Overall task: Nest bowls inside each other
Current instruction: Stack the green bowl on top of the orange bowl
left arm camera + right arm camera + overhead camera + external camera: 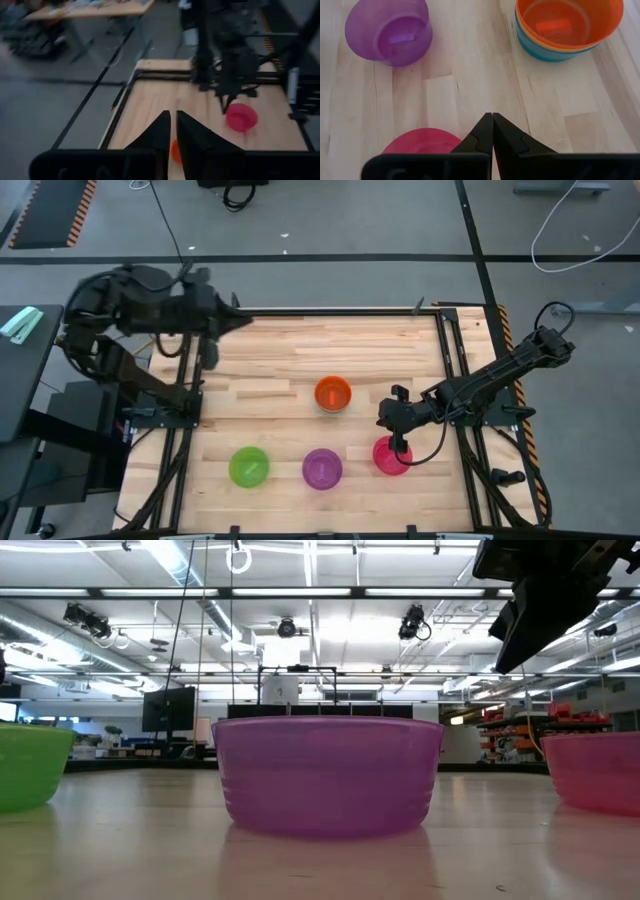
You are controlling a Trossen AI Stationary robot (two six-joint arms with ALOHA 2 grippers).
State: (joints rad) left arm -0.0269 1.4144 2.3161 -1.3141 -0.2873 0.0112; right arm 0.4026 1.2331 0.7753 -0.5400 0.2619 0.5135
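Note:
The orange bowl (333, 393) sits nested in a yellow and a blue one at mid-table; the right wrist view shows this stack (567, 25) by its rims. The green bowl (249, 466), purple bowl (322, 468) and pink-red bowl (391, 458) stand apart in a row near the table's near edge. My right gripper (398, 442) hangs shut above the pink-red bowl's (420, 141) far rim, clear of it, and the low view shows it (520, 640) well above the bowl (600, 772). My left gripper (245, 318) is shut, raised over the table's far left corner.
Bare wood lies between the orange stack and the near row of bowls. Black frame rails (455, 370) run along the table's sides. My right arm (225, 65) shows in the left wrist view above the pink-red bowl (241, 116).

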